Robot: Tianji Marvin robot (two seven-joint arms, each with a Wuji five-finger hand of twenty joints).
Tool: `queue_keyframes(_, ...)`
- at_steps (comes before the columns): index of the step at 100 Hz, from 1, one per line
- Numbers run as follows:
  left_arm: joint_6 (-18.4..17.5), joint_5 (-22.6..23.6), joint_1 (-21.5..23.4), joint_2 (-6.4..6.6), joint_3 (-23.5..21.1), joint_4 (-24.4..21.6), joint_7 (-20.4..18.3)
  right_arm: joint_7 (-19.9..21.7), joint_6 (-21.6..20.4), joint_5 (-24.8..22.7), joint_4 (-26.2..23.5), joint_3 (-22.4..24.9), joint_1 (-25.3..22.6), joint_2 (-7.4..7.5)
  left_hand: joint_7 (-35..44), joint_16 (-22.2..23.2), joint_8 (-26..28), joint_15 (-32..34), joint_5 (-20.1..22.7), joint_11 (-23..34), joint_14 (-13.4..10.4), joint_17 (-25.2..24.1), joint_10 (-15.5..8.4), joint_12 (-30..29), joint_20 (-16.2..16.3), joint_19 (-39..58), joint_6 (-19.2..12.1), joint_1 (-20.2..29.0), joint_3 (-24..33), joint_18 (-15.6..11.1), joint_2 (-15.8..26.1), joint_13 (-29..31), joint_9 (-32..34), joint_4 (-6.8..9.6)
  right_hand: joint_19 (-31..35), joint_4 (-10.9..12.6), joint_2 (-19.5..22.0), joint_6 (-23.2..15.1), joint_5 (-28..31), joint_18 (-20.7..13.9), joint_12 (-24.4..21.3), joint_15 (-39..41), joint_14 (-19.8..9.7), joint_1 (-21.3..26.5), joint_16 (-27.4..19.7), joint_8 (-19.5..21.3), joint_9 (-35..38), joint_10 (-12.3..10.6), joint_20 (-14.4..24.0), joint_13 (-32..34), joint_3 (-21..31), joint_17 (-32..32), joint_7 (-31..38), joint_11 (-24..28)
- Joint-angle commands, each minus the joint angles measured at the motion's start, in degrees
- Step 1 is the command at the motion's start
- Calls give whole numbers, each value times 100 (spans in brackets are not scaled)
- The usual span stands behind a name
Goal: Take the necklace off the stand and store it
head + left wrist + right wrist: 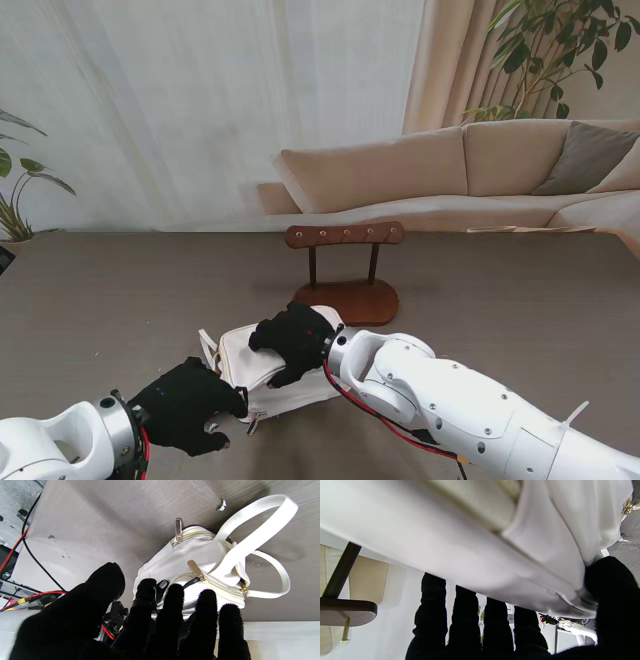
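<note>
The wooden necklace stand (345,272) sits at the table's middle, its pegged bar bare; I see no necklace in any view. Nearer to me lies a white zip bag (268,372) with straps. My right hand (295,342) rests on its top and is part open on the fabric; in the right wrist view the thumb (612,592) stands apart from the fingers (467,620). My left hand (190,405) is at the bag's near left corner. Its fingers (172,610) are spread and hold nothing, their tips by the bag's (190,552) zipped edge.
A beige sofa (470,175) stands beyond the table's far edge, with plants at the far left and far right. The bag's straps (257,532) loop out on the table, and a zip pull (178,527) sticks out from its end. The stand's base (345,612) shows beside the right hand.
</note>
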Motion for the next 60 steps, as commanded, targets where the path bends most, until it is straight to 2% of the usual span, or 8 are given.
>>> queue_keyframes(1, 24, 13, 101, -37, -64, -14, -27, 204, 1, -34, 208, -72, -123, 80, -291, -120, -156, -132, -95, -144, 142, -169, 126, -145, -142, -260, 199, -267, 10, -83, 64, -322, -279, 193, 12, 193, 453, 15, 159, 128, 429, 434, 56, -192, 182, 262, 313, 54, -13, 113, 417, -1698, 214, 1042)
queue_keyframes(13, 61, -3, 187, -68, -179, 8, 116, 204, 1, -34, 208, -72, -123, 80, -617, -254, -339, -217, -284, -242, 211, -257, 202, -308, -275, -677, 376, -497, -126, -72, 74, -632, -540, 192, -27, 168, 329, 37, 94, 147, 433, 418, 77, -374, 161, 248, 236, 77, 2, 45, 585, -1722, 202, 1057)
queue_keyframes(23, 112, -72, 223, -75, -262, 14, 121, 204, 1, -34, 208, -72, -123, 80, -773, -469, -431, -313, -412, -308, 257, -298, 197, -414, -313, -940, 385, -752, -320, -53, 78, -786, -713, 152, -43, 156, 287, 41, 80, 159, 431, 412, 90, -435, 157, 242, 205, 93, 6, 21, 607, -1738, 195, 1056)
queue_keyframes(36, 142, -143, 236, -87, -327, 43, 179, 204, 1, -34, 208, -72, -123, 80, -884, -832, -500, -392, -529, -368, 315, -326, 190, -529, -331, -1270, 321, -970, -660, -18, 130, -938, -887, 71, -86, 140, 224, 54, 18, 195, 428, 389, 135, -557, 147, 224, 122, 119, 6, -52, 646, -1780, 160, 1044)
queue_keyframes(53, 225, -242, 231, -110, -394, 97, 287, 195, -51, 77, 256, -84, -81, 46, -987, -1387, -580, -459, -627, -444, 375, -251, 161, -682, -340, -1895, 135, -1171, -966, 22, 270, -1130, -1098, 52, -295, 63, 62, 60, -168, 325, 432, 313, 283, -1044, 122, 150, -183, 242, 47, -307, 933, -1887, 57, 1061)
queue_keyframes(60, 225, -254, 226, -118, -414, 121, 343, 149, -63, 146, 318, -118, -33, 12, -976, -1480, -584, -448, -594, -443, 404, -191, 92, -706, -326, -2048, 31, -1147, -996, 64, 297, -1126, -1101, 62, -352, 37, 17, 64, -255, 375, 425, 272, 382, -1169, 109, 131, -327, 294, 53, -407, 940, -1941, 25, 1037)
